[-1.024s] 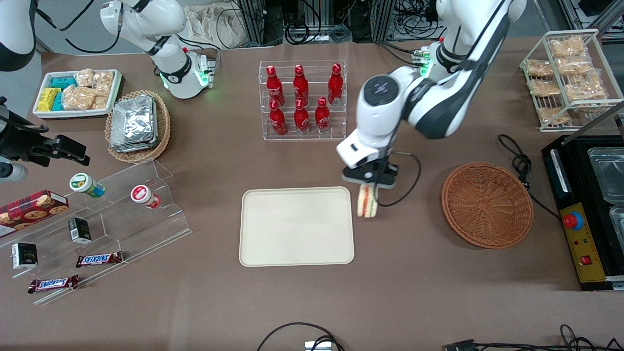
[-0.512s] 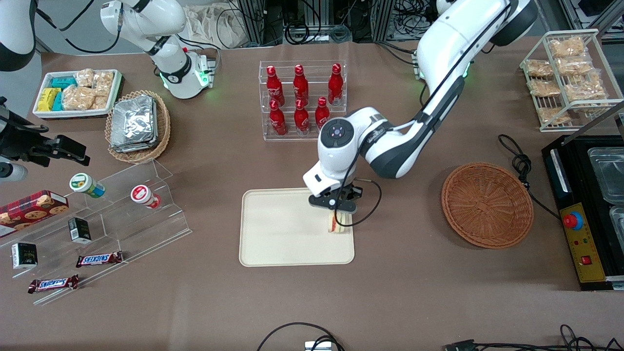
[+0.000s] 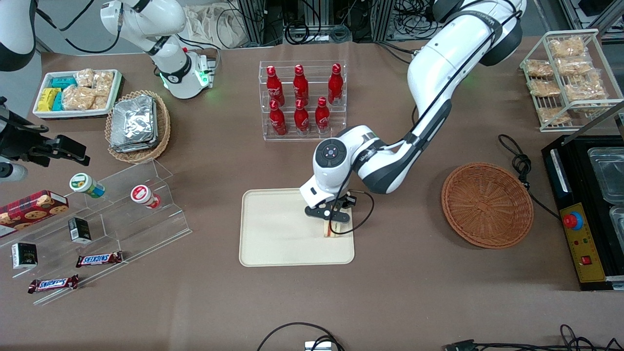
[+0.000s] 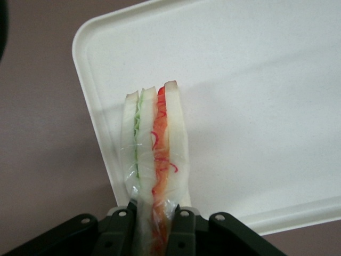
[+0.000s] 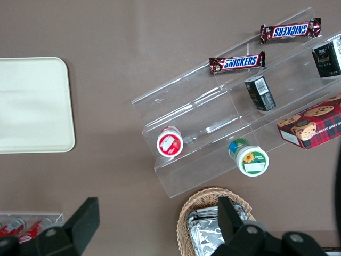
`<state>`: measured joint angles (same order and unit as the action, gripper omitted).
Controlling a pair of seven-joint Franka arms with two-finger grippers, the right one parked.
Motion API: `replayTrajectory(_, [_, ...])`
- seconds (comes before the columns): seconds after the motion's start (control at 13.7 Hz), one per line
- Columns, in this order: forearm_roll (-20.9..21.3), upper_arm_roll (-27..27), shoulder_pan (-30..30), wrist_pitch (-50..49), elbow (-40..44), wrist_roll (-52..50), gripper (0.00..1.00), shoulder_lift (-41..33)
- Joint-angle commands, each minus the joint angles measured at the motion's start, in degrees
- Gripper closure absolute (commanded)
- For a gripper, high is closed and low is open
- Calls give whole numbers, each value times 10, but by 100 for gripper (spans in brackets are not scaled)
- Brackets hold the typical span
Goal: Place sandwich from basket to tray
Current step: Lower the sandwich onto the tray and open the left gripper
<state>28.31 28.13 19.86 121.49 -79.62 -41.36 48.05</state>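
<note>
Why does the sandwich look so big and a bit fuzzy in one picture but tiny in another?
In the left wrist view the camera sits right above the gripper, whose jaws pinch the sandwich, so it looms large and soft-edged over the tray. In the front view, taken from higher up, the sandwich looks small, half hidden under the gripper.

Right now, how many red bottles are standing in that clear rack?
6 red bottles: three in the rack's row farther from the front camera, three in the nearer row. The claw holds the sandwich over the tray.
</note>
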Motion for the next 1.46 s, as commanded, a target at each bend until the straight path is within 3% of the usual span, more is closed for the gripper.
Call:
replayTrajectory(0.0, [14, -4, 11, -7, 28, -14, 100, 24])
replayTrajectory(0.15, [15, -4, 11, -1, 28, -29, 100, 31])
replayTrajectory(0.22, [14, -4, 11, 8, 28, -48, 84, 32])
replayTrajectory(0.29, [15, -4, 11, 16, 26, -64, 60, 33])
replayTrajectory(0.37, [13, -6, 11, 18, 26, -71, 30, 34])
replayTrajectory(0.44, [12, -7, 11, 18, 26, -92, 8, 35])
replayTrajectory(0.51, [12, -7, 11, 18, 27, -133, 0, 34])
replayTrajectory(0.95, [5, -6, -5, 0, 28, -183, 0, -23])
replayTrajectory(1.39, [-2, -4, -61, -118, 30, -178, 0, -132])
